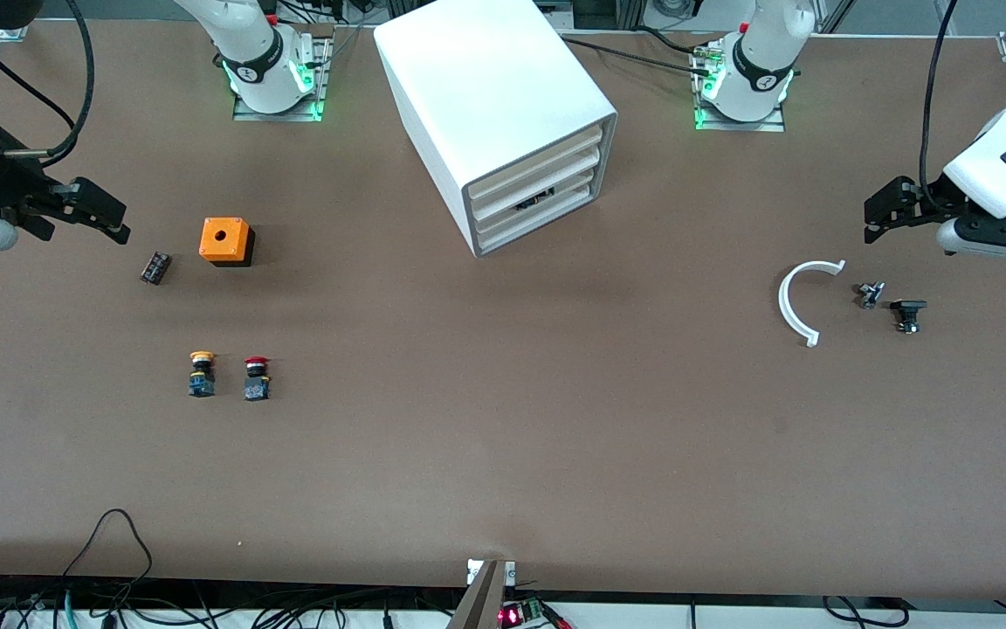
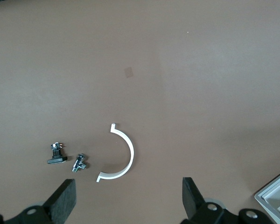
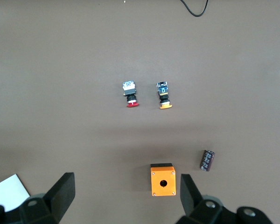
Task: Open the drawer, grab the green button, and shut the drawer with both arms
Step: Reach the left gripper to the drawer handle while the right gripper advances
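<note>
Both black two-finger grippers, left (image 1: 877, 216) and right (image 1: 110, 220), are held spread wide near the table's end edges. All three cream-white drawers, lowest (image 1: 538, 216) included, are shut in the big white cabinet (image 1: 492, 96) near the robots' edge.

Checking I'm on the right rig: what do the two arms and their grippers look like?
Both arms are glossy white with black joint bands; green lights glow at their bases and black cables trail from them. The left gripper and right gripper are black with two fingers.

A robotics lab — two bolted-down arm bases (image 1: 272, 83) on a brown table (image 1: 503, 437), cables (image 1: 119, 594) trailing off its edge.
</note>
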{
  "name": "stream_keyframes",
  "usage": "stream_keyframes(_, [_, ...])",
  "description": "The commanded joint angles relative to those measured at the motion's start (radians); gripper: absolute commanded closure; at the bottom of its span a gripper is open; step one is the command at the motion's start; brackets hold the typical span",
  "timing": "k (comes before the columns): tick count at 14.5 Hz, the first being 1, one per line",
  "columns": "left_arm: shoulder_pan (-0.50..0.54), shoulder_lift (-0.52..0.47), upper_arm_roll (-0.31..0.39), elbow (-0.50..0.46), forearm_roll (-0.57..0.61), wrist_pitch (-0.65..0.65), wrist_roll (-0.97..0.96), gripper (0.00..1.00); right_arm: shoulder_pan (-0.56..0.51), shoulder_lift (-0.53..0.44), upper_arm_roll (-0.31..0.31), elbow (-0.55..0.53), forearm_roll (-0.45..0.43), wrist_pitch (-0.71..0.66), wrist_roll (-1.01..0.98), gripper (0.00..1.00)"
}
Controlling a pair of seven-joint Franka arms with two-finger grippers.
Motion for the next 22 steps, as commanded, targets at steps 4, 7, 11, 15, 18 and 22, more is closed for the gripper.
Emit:
stream_keyframes(4, [0.001, 0.029, -0.008, 0.05, -0.017, -0.014, 0.01, 0.0, -0.009, 0.003, 0.007, 0.018, -0.006, -0.026, -0.008, 0.0])
stream_keyframes(7, [-0.002, 0.041, -0.01, 0.06, -0.018, -0.013, 0.003, 0.0, -0.012, 0.003, 0.007, 0.022, 0.0, -0.015, -0.012, 0.0])
stream_keyframes(11, [-0.011, 0.051, -0.013, 0.06, -0.079, -0.057, 0.009, 0.0, 0.0, 0.053, 0.01, 0.013, 0.029, -0.023, -0.011, 0.0])
stream_keyframes(15, [-0.025, 0.078, -0.017, 0.058, -0.271, -0.16, 0.067, 0.0, 0.029, 0.108, 0.01, -0.012, 0.025, -0.011, -0.028, 0.0])
stream_keyframes(18, [-0.028, 0.152, -0.019, 0.058, -0.476, -0.228, 0.172, 0.0, 0.046, 0.141, 0.01, -0.012, 0.026, -0.002, -0.02, 0.0])
stream_keyframes(22, [-0.016, 0.319, -0.022, 0.052, -0.738, -0.406, 0.367, 0.0, 0.107, 0.203, 0.01, 0.021, 0.026, 0.001, 0.129, 0.0])
